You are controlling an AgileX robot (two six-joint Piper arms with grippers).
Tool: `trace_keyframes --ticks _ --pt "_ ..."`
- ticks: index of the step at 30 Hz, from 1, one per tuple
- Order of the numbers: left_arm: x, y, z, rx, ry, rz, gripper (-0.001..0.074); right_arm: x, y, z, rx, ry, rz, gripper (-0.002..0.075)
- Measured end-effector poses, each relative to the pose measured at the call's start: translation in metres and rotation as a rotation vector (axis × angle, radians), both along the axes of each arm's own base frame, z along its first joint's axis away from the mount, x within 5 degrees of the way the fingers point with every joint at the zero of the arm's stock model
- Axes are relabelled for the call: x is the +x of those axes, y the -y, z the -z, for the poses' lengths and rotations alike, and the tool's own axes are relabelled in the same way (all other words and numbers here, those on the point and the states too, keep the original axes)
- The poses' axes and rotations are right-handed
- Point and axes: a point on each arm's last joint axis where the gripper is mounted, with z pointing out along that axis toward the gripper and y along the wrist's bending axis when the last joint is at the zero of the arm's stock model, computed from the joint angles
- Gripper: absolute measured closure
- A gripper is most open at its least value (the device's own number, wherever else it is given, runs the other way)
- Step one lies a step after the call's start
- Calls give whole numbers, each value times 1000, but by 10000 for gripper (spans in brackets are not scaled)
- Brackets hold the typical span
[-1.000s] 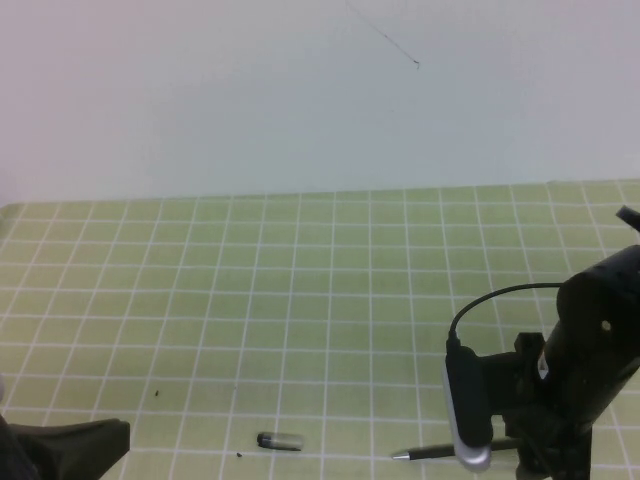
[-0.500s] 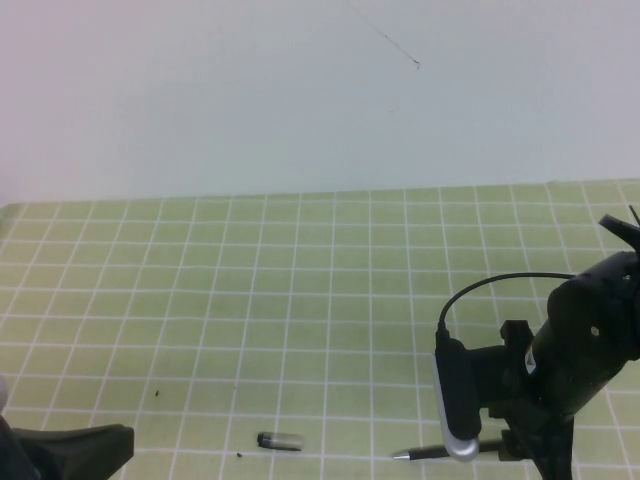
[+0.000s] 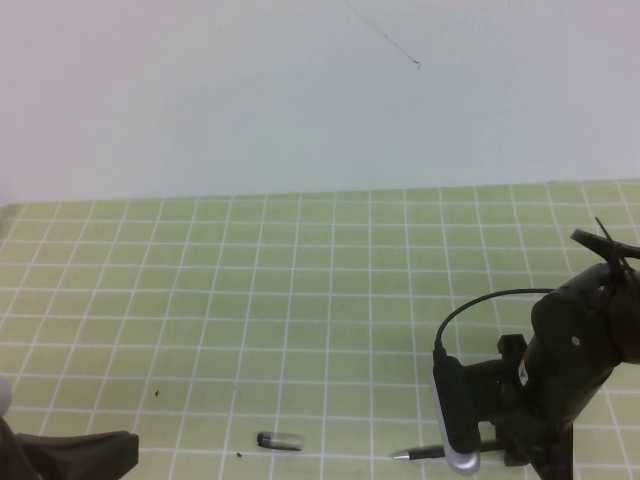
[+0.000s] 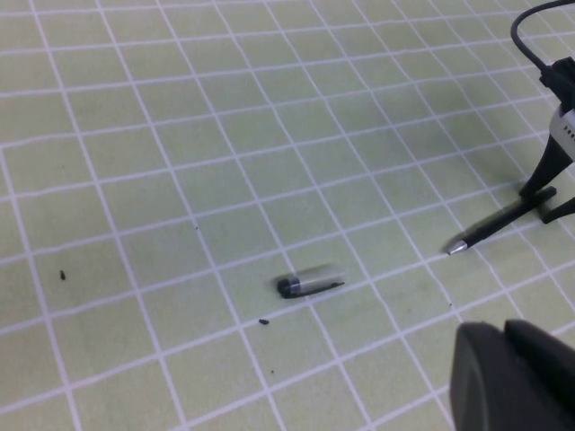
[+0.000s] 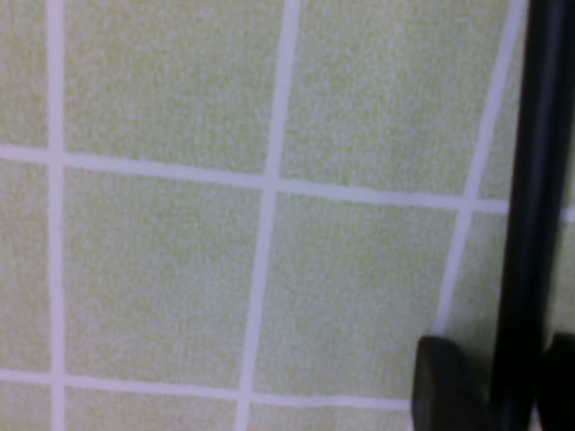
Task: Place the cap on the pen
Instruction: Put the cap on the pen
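Observation:
The black pen (image 3: pixel 425 452) lies on the green grid mat near the front edge, silver tip pointing left. It also shows in the left wrist view (image 4: pixel 499 221) and in the right wrist view (image 5: pixel 535 206). The translucent-grey cap (image 3: pixel 280 440) lies about two squares left of the tip, also in the left wrist view (image 4: pixel 308 285). My right gripper (image 3: pixel 510 455) is down at the mat, partly open, with one finger on each side of the pen's rear part (image 5: pixel 503 386). My left gripper (image 3: pixel 70 455) sits at the front left corner, shut and empty (image 4: pixel 512 377).
The green grid mat (image 3: pixel 300 300) covers the table up to a plain pale wall. The right arm's cable (image 3: pixel 480 305) loops above its wrist. Small dark specks (image 3: pixel 156 393) lie on the mat left of the cap.
My right arm has dropped lower and shifted slightly left over the pen's rear part. The pen and the cap have not moved. The left gripper has barely moved.

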Motion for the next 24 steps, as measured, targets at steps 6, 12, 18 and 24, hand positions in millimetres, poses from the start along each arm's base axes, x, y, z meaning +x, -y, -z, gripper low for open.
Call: trace_keyframes --ticks 6,12,18,24 --pt "0 0 0 4 4 3 735 3 -1 1 -8 5 -11 510" --pt "3 -3 0 -37 -27 -76 734 15 -4 -10 -23 69 -59 605" --pt "2 -2 3 -12 -76 -44 734 27 -14 -27 19 98 -34 715" --pt "2 1 -15 -17 -55 -11 734 32 -19 -40 30 78 -11 729"
